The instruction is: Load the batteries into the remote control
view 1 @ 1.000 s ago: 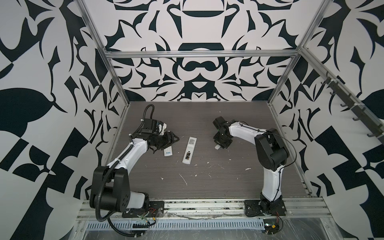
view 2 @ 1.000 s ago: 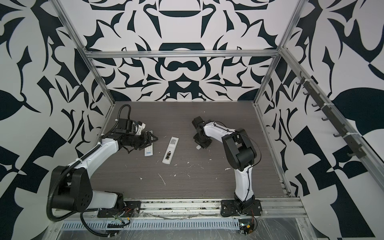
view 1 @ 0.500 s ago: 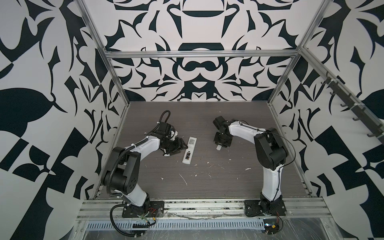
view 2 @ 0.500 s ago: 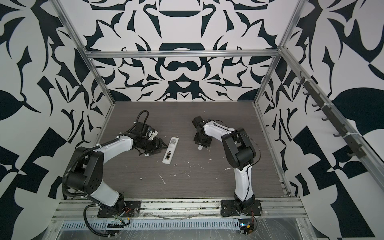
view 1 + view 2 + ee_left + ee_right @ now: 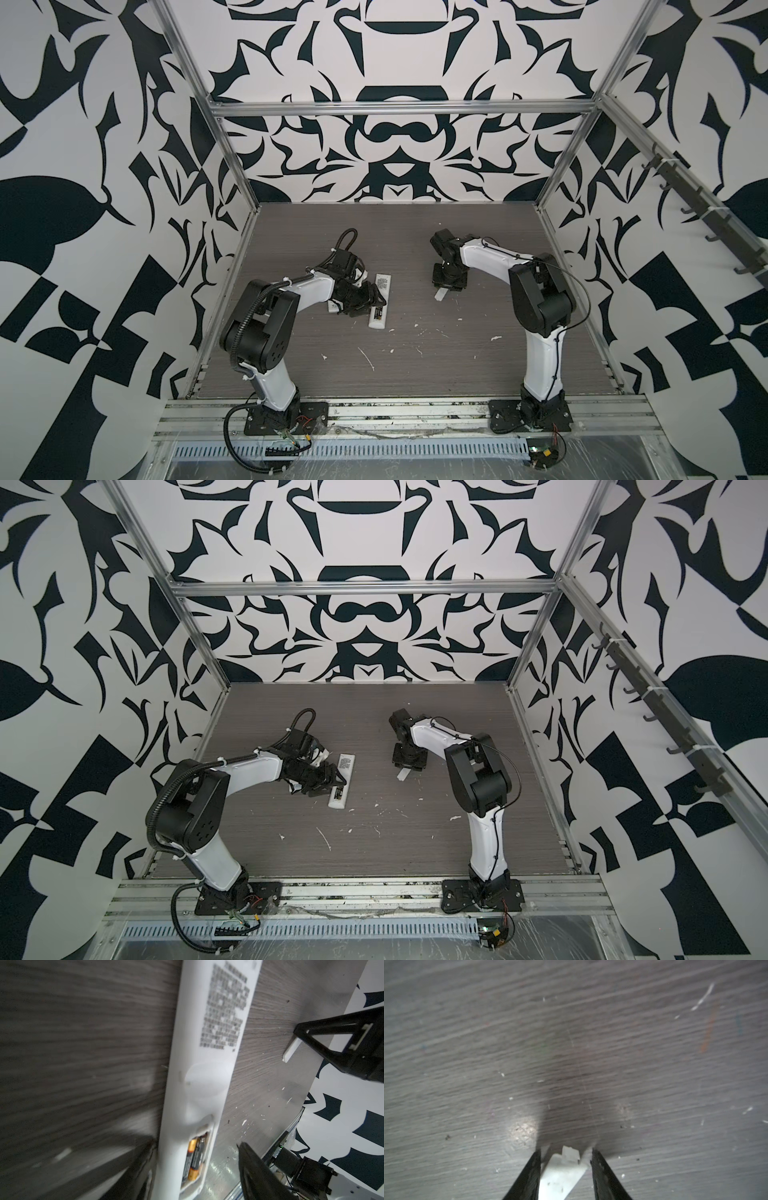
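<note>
The remote control (image 5: 383,284) lies underside up on the bench (image 5: 457,374), long axis front-to-back; two batteries (image 5: 194,1159) lie lengthwise in its near-end bay; the left tool (image 5: 197,1145) straddles that end, jaws apart; the right tool (image 5: 565,1152), well right of the remote, flanks a white cover (image 5: 560,1176), grip unclear; bare bench lies between.

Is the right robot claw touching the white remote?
Apart. In both top views a strip of bare table lies between the right gripper and the remote, so nothing of the gripper reaches it.
</note>
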You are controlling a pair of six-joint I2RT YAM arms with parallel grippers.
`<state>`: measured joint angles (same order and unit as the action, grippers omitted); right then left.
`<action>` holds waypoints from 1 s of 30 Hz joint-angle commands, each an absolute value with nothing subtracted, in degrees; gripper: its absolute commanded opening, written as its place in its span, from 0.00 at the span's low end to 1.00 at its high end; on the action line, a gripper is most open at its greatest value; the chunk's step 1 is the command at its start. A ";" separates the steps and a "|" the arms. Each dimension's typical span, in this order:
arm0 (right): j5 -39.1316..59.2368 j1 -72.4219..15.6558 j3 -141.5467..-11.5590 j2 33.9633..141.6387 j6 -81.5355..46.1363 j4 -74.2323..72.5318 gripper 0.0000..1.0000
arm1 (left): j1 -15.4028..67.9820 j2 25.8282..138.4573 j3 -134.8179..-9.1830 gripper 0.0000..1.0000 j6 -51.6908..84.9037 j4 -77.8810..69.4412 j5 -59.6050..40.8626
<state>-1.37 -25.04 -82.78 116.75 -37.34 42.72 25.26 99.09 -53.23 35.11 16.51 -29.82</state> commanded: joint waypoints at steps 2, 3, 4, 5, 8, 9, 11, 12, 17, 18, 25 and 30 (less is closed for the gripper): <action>-0.44 -24.74 -83.75 118.37 -37.58 43.07 0.44 | 26.98 100.11 -54.84 0.64 35.27 14.95 -32.20; -0.31 -24.83 -83.99 118.54 -37.78 43.06 0.44 | 27.18 100.05 -54.69 0.64 35.25 14.64 -32.49; -0.32 -24.83 -84.30 118.80 -38.03 43.05 0.44 | 27.17 100.14 -54.60 0.64 35.25 14.38 -32.76; -0.19 -24.87 -84.68 119.06 -38.21 43.06 0.44 | 27.20 100.11 -54.42 0.64 35.24 14.17 -32.91; 0.61 -25.21 -86.32 119.92 -38.75 42.99 0.44 | 27.29 99.68 -53.93 0.64 35.24 14.06 -32.79; 0.55 -25.42 -87.14 120.11 -38.81 43.07 0.44 | 27.25 99.43 -53.73 0.64 35.16 14.06 -32.63; 0.37 -26.00 -88.61 120.80 -38.82 43.45 0.44 | 27.23 99.08 -53.37 0.64 35.03 14.23 -32.46; 0.35 -26.38 -89.29 121.30 -38.86 43.67 0.44 | 27.24 98.90 -53.27 0.64 34.90 14.40 -32.40; -0.04 -28.57 -92.09 123.51 -39.30 44.57 0.44 | 27.24 97.99 -52.87 0.64 34.40 14.99 -31.67; -0.40 -29.00 -92.54 123.87 -39.46 44.93 0.44 | 27.16 97.71 -52.75 0.64 34.37 15.03 -31.58; -5.36 -29.74 -92.20 123.32 -38.43 48.33 0.44 | 26.21 95.46 -51.37 0.64 33.93 15.56 -31.03; -7.20 -30.58 -92.46 123.61 -35.81 50.37 0.44 | 25.17 92.63 -49.85 0.63 33.58 15.46 -31.08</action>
